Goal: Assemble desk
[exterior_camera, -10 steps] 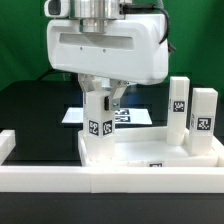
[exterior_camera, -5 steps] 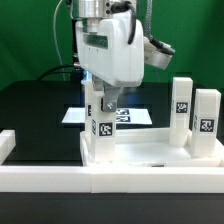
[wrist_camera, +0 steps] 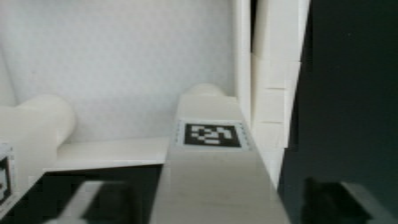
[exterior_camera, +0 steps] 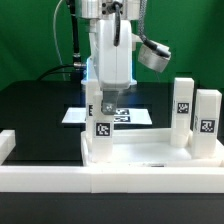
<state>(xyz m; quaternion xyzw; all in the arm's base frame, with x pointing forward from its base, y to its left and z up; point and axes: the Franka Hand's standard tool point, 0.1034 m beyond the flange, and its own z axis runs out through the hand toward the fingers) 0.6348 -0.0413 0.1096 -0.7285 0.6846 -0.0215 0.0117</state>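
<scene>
We are seeing the hand [exterior_camera: 107, 100] hanging open around 1 leg [exterior_camera: 101, 125] standing upright on the tabletop panel [exterior_camera: 150, 152], while 2 more legs [exterior_camera: 181, 108] are standing at the exterior view's right.

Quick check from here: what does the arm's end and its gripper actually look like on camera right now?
In the exterior view the gripper has a boxy, rounded white housing below a ribbed silver-grey wrist. A grey and white module with a dark round face is mounted on the exterior view's right, and black cables run down behind. The jaws look dark. No markings are legible on it.
</scene>
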